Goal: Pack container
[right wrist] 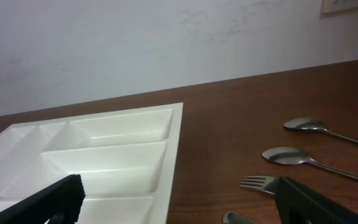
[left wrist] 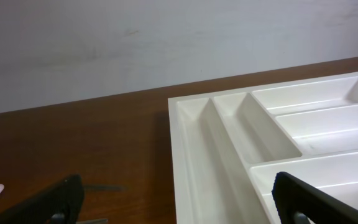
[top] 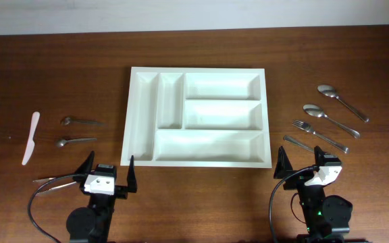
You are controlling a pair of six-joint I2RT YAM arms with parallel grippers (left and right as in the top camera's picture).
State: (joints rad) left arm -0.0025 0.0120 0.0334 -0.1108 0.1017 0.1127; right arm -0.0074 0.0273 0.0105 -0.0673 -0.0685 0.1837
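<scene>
Container [top: 194,164] sits at the centre of the table [top: 59,74]: one white tray with five compartments, two narrow at the left, three long at the right and near side, each showing only bare white floor. Its near rim lies just beyond both grippers.

Left gripper [top: 109,169] stands off the near-left corner, jaws wide apart, holding nothing. The right gripper [top: 300,165] stands off the near-right corner, likewise spread and unladen.

Right of the tray:
- two large spoons [top: 342,101] [top: 329,119]
- one fork [top: 319,135]
- one metal piece [top: 297,142], type unclear

Left of the tray:
- two small spoons [top: 81,121] [top: 75,141]
- one white plastic knife [top: 31,138]
- one thin silver utensil [top: 56,180] beside the gripper there

Bare wood separates the tray from the cutlery on both sides.
</scene>
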